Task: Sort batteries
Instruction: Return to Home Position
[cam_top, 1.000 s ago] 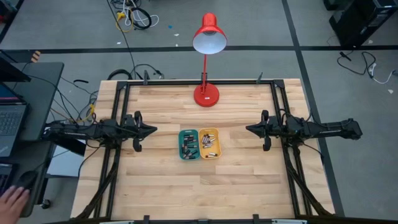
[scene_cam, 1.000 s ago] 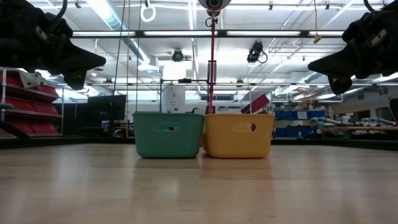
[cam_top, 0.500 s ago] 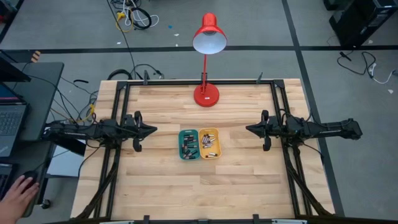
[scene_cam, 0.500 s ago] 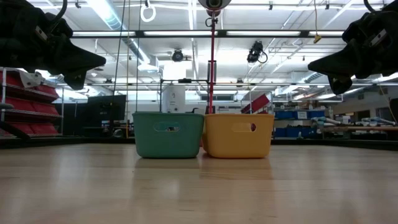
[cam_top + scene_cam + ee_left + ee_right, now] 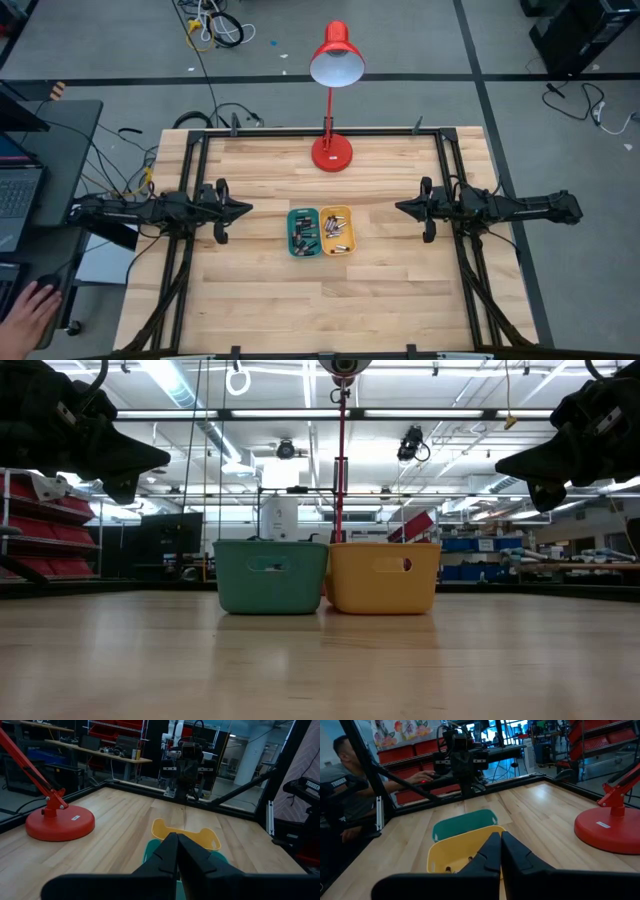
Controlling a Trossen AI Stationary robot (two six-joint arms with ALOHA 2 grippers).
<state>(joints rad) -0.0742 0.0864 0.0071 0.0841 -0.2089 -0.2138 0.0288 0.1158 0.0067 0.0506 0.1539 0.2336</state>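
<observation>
**Parked Shut and Empty Either Side of Two Loaded Bins**

Looked down on a wooden table (image 5: 260, 300) with a red desk lamp (image 5: 332, 152) standing at its 12 o'clock edge. Found the left gripper (image 5: 245, 209) at 9 o'clock from the table's middle and the right gripper (image 5: 400, 207) at 3 o'clock, pointed at each other. Judged both, by the low view, raised above the wood and well apart from everything on it. Saw in each wrist view jaws pressed together along their length, tip against tip, gripping nothing. Noted at the table's centre a teal bin (image 5: 291, 236) and a yellow bin (image 5: 351, 234) touching side by side, teal toward 9 o'clock, yellow toward 3 o'clock. Spotted a person's hand (image 5: 22, 312) off the table, out toward 8 o'clock. Made out the batteries (image 5: 305, 235) as tiny dark and silvery cylinders lying inside both bins; could not tell their number.
</observation>
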